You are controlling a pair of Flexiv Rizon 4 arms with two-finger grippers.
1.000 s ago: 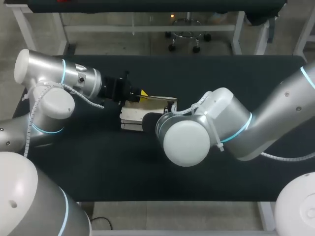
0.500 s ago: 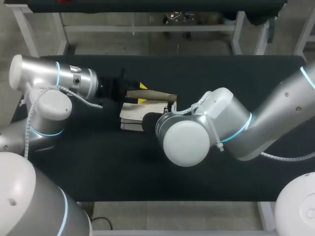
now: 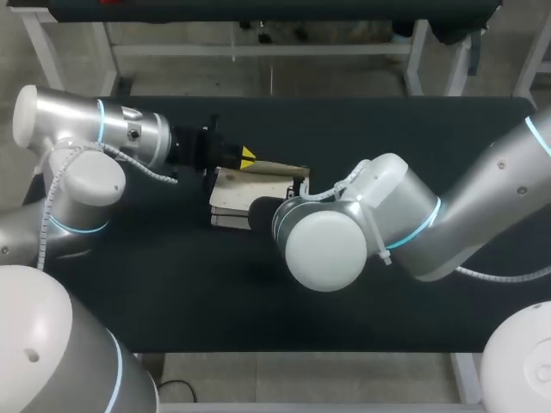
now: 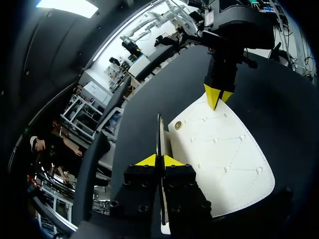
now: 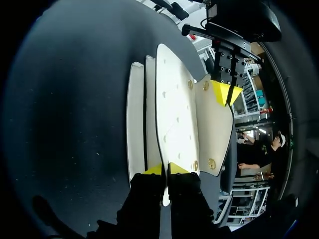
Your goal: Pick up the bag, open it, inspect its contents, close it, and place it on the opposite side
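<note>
The bag [image 3: 245,196] is laid flat on the counter [image 3: 405,129], a little toward the left arm's side of the middle. It is spanned end to end by the two arms, so its long axis is aligned from one end effector to the other. The left end effector [image 4: 159,160] is clenched on the thin edge of the flap [image 5: 215,130], which is held lifted off the quilted front of the bag. The right end effector [image 5: 164,169] is clenched on the opposite end of the bag. Since the flap is held by the left arm, further opening is judged best done by that arm, drawn up and away from the right.
</note>
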